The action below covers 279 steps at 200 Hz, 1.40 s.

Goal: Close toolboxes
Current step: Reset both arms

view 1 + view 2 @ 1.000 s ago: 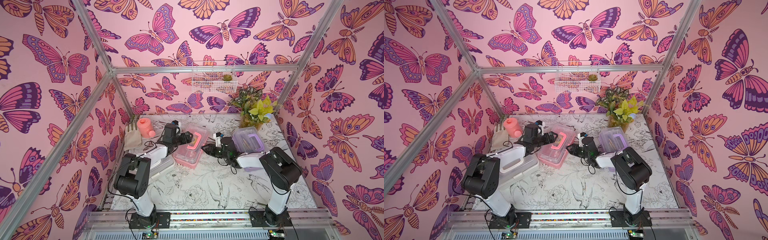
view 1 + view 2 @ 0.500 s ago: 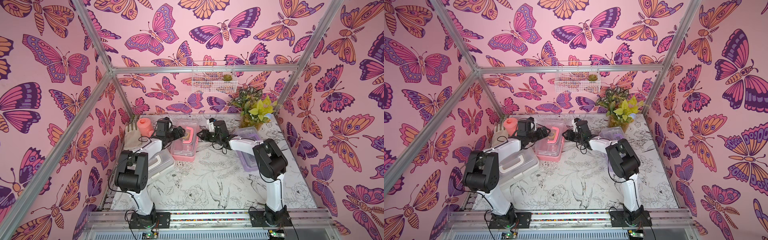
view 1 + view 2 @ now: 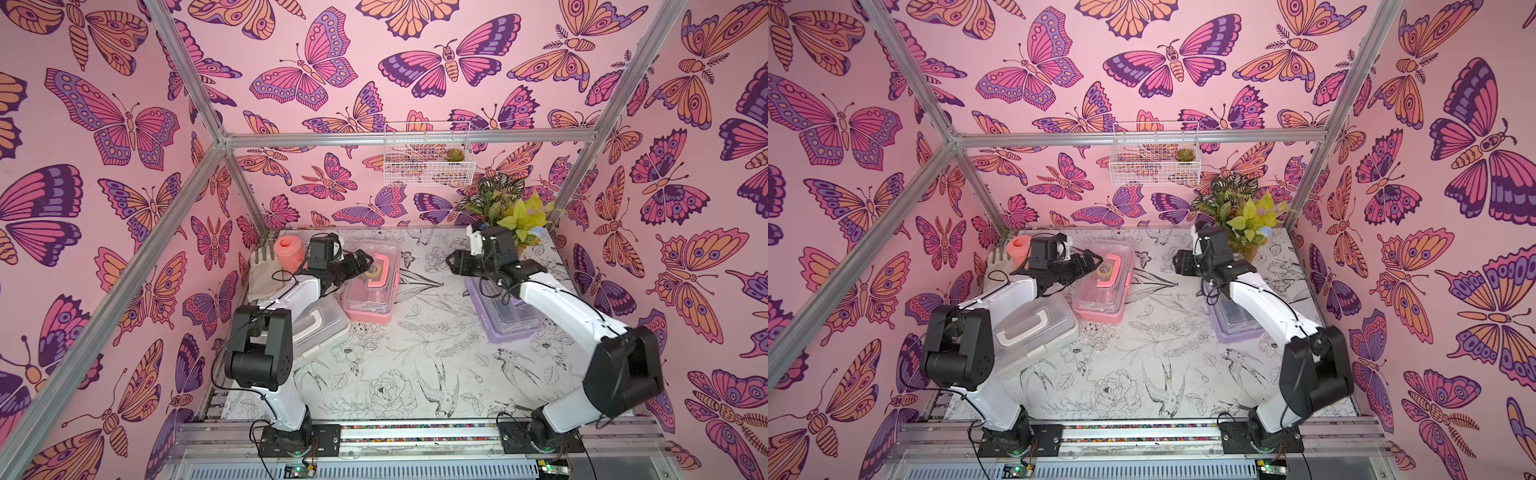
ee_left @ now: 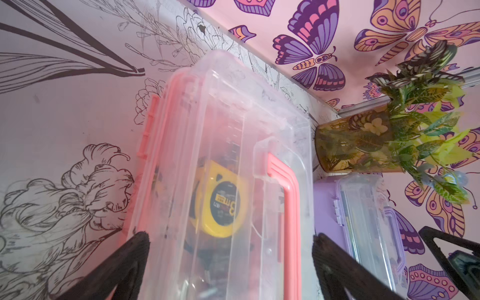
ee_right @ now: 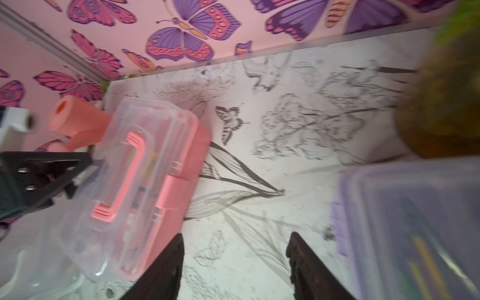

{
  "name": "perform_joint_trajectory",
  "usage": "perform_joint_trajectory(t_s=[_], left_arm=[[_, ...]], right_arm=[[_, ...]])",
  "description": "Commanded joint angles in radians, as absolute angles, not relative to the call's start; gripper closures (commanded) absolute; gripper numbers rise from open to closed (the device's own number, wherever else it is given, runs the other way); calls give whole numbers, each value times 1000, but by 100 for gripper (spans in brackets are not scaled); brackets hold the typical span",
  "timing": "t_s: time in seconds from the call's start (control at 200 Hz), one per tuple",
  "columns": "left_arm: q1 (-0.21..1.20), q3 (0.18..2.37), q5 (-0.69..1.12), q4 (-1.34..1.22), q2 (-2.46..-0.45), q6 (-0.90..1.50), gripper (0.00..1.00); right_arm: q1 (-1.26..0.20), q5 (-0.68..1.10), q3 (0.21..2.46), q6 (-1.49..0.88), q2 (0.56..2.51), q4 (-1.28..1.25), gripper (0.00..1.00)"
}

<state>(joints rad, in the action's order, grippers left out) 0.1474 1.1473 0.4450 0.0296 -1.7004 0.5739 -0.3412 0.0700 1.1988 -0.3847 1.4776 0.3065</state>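
Left gripper is spread wide and empty, poking in from the left over the pink toolbox. That box's long axis runs away from the robot toward the back of the counter, so this arm, stretched low with a near-level forearm, looks the nearer one for pressing the clear lid. The right gripper hangs part open, holding nothing, wrist bent toward the bare middle with its forearm above the purple toolbox, and the white toolbox sits lid-up by the left arm, latches I can't judge.
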Motion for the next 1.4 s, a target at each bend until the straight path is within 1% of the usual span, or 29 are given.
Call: perform_joint_trajectory(t_s=[0.0, 0.07, 0.16, 0.225, 0.285, 0.35, 0.496, 0.621, 0.686, 0.776, 0.866, 0.996, 1.111, 1.227, 1.392], left_arm=[[154, 1140, 411, 76, -1598, 521, 1], [154, 1142, 374, 108, -1549, 494, 1], [153, 1120, 304, 142, -1475, 459, 1], [154, 1085, 242, 162, -1422, 445, 1], [152, 1036, 188, 167, -1367, 443, 1], [152, 979, 133, 166, -1313, 449, 1], [150, 880, 4, 172, -1198, 434, 0], [148, 807, -112, 159, -1137, 401, 0], [147, 767, -165, 137, -1109, 378, 0], [146, 704, -219, 84, -1074, 337, 0], [144, 658, -269, 42, -1056, 300, 0], [140, 628, -312, -2, -1062, 257, 0], [123, 604, -325, -52, -1075, 211, 0], [91, 560, -284, -136, -1090, 172, 0], [59, 484, -154, -309, -1129, 102, 0]], right_arm=[[-276, -111, 1115, -321, 1375, 455, 33], [-189, -103, 1056, -330, 1312, 462, 32], [-57, -24, 986, -353, 1258, 453, 31], [17, 16, 943, -357, 1233, 450, 27], [63, 33, 906, -357, 1215, 435, 20], [93, 67, 865, -355, 1208, 406, 16], [121, 168, 816, -355, 1244, 342, 14], [110, 368, 823, -348, 1324, 292, 20], [72, 401, 828, -364, 1361, 266, 23], [-12, 373, 845, -372, 1399, 251, 24], [-65, 365, 865, -398, 1426, 231, 25], [-83, 352, 884, -405, 1422, 223, 24], [-83, 270, 897, -352, 1371, 259, 21], [-82, 148, 871, -273, 1307, 250, 19], [-81, -39, 747, -166, 1249, 85, 18]])
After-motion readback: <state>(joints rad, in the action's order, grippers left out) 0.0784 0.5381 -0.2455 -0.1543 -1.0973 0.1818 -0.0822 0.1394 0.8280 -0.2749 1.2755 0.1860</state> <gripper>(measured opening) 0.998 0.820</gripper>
